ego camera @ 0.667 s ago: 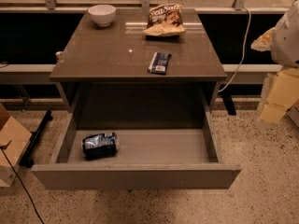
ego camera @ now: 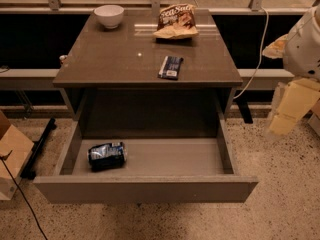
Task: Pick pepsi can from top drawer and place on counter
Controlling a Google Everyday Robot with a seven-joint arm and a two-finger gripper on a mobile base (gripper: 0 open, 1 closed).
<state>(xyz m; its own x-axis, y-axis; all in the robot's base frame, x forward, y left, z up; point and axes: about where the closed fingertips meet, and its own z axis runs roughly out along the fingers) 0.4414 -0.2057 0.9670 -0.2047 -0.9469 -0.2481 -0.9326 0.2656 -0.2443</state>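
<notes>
Only the robot's arm has moved slightly since the earlier frame: the pepsi can (ego camera: 106,155) lies in the same spot, the things on the desk (ego camera: 115,59) keep their places, and the robot's arm (ego camera: 305,44) remains at the right edge of the view.

The top drawer (ego camera: 150,190) stands pulled out toward the camera, its plain front panel nearest and its bare floor in full sight. The pepsi can lies on its side on the drawer floor, in the left part, near the left wall and closer to the front panel than to the back. Nothing touches it.

The tool (ego camera: 281,124) hangs off to the right of the desk, beyond the drawer's right wall and above the speckled floor (ego camera: 280,204), well apart from the can. It points downward, and it is open.

On the desk top a white bowl (ego camera: 109,15) sits at the back left corner. A chip bag (ego camera: 175,21) lies at the back, right of the middle. A flat dark-blue snack packet (ego camera: 170,67) lies near the front edge, right of centre. A pale cable (ego camera: 257,59) runs down behind the desk's right side. A cardboard box (ego camera: 12,154) stands on the floor at the left edge.
</notes>
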